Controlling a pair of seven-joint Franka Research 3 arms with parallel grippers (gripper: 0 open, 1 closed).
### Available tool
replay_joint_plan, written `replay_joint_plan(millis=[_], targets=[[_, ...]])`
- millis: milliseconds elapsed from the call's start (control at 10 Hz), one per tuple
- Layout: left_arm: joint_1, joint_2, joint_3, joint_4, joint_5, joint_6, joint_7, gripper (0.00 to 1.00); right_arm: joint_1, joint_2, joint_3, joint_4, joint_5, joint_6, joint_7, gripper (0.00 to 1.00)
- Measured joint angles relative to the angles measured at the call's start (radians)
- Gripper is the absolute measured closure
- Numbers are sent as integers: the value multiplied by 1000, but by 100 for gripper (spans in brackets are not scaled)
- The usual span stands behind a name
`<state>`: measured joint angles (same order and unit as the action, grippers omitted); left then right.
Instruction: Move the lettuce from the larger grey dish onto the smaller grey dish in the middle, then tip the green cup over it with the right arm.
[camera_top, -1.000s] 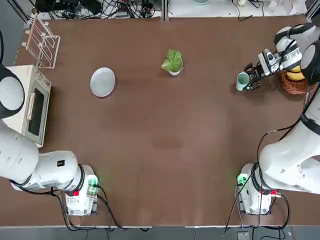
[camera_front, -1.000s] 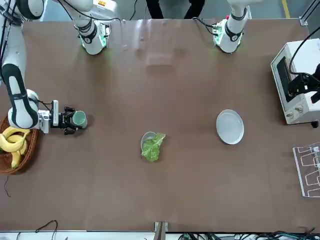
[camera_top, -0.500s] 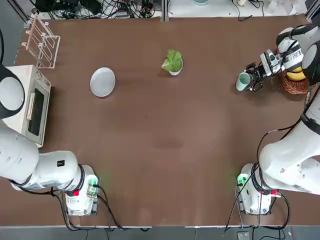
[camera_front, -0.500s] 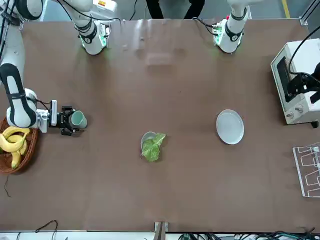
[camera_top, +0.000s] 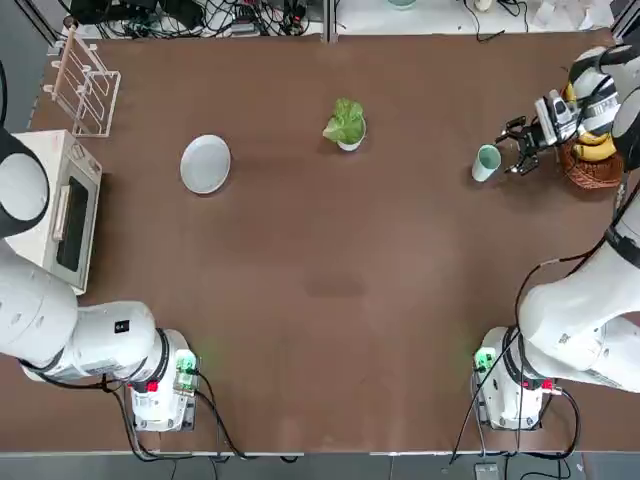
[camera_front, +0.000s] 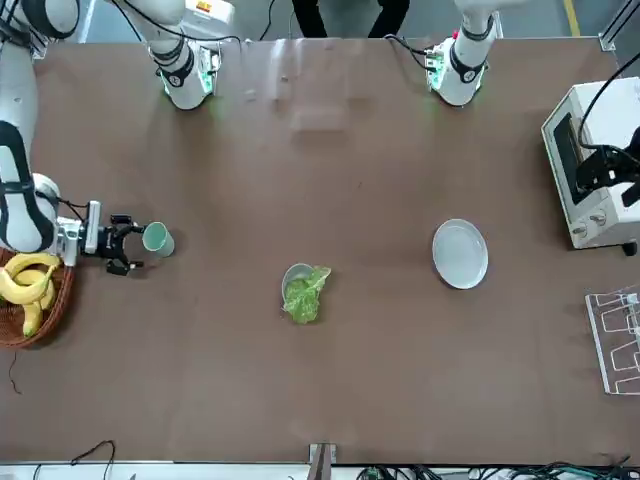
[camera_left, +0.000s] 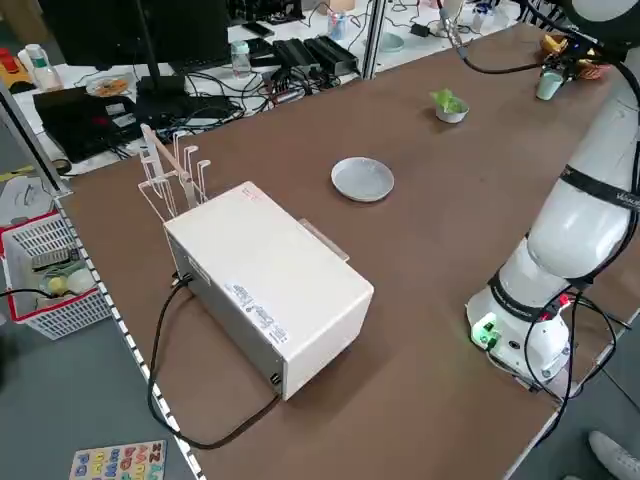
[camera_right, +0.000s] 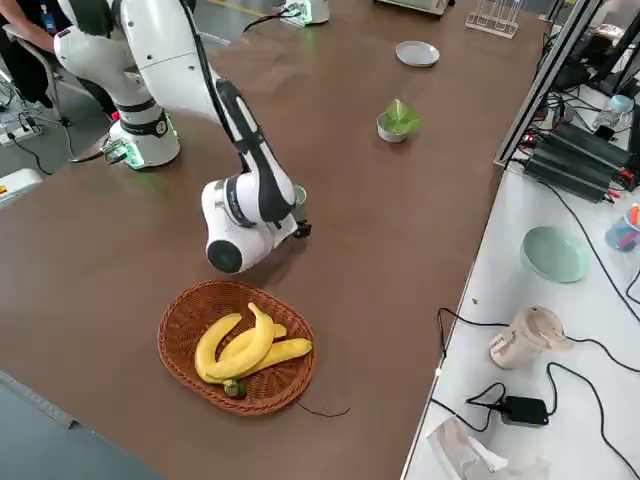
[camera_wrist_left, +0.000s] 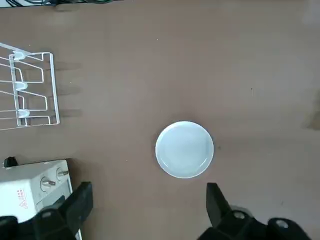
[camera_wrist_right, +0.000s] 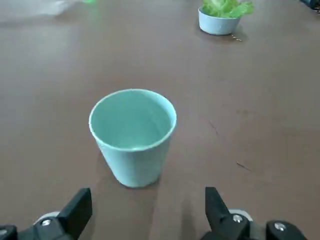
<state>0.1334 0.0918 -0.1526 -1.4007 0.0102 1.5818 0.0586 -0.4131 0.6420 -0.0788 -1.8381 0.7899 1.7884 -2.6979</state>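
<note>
The lettuce (camera_top: 345, 121) sits in the small bowl (camera_top: 351, 146), upper centre of the top view, with the plate (camera_top: 205, 164) bare on the surface (camera_top: 330, 290) to its left and the green cup (camera_top: 486, 162) upright well to its right. Beside the cup, apart from it, the right hand (camera_top: 516, 145) has its fingers spread wide, between the cup and the basket (camera_top: 595, 171) of bananas (camera_top: 594, 152) at the right edge. The left hand (camera_wrist_left: 150, 210), its fingers wide apart, is parked near the white oven (camera_top: 62, 210) and wire rack (camera_top: 85, 85), both on the left side of the top view.
</note>
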Motion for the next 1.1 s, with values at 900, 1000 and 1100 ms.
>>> replay_joint_plan(millis=[900,1000,1100], targets=[[-1,0,-1,0,0,0,0,0,-22,-150,233,114,-274,307,984,0],[-1,0,-1,0,0,0,0,0,-71,-153,327,113,-339,360,1160,0],[-1,0,-1,0,0,0,0,0,-152,-155,455,113,-420,404,1357,0]])
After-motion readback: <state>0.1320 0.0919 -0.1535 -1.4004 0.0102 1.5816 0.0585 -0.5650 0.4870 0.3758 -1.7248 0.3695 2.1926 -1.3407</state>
